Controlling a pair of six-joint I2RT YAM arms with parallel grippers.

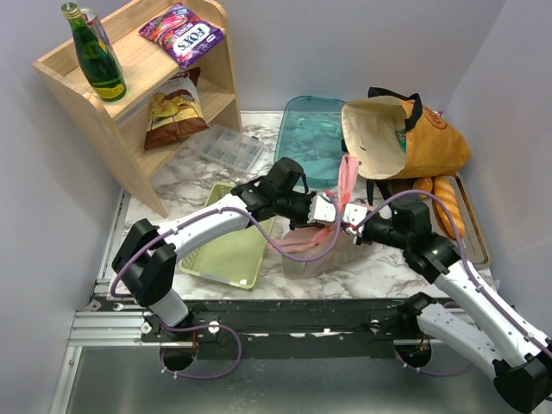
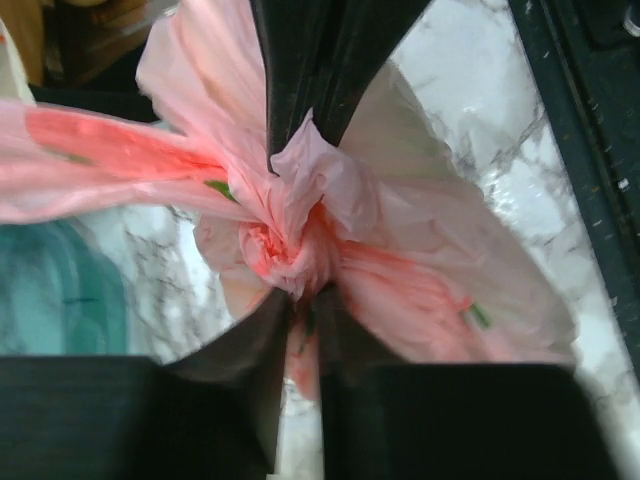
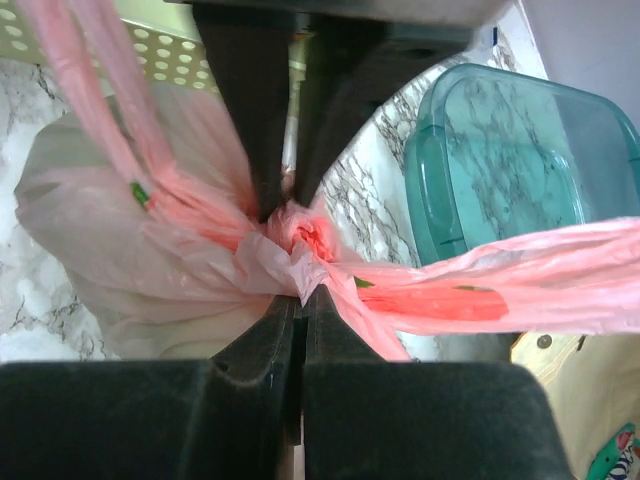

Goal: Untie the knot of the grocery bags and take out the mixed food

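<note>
Meeting tip to tip above the marble tabletop [image 1: 379,263], the left end effector [image 2: 305,300] and right end effector [image 3: 300,295] both sit at the twisted knot [image 2: 290,240] of the thin translucent pink plastic bag [image 1: 315,252]; the right is clamped flat on its film, the left a narrow slit holding a pink fold. Neither is nearer: the bag's bulk lies beneath them, its loose tails running crosswise to both. Pulling apart likely has room backward along each arm, less toward the pale-green perforated tray [image 1: 226,250] beside the left.
</note>
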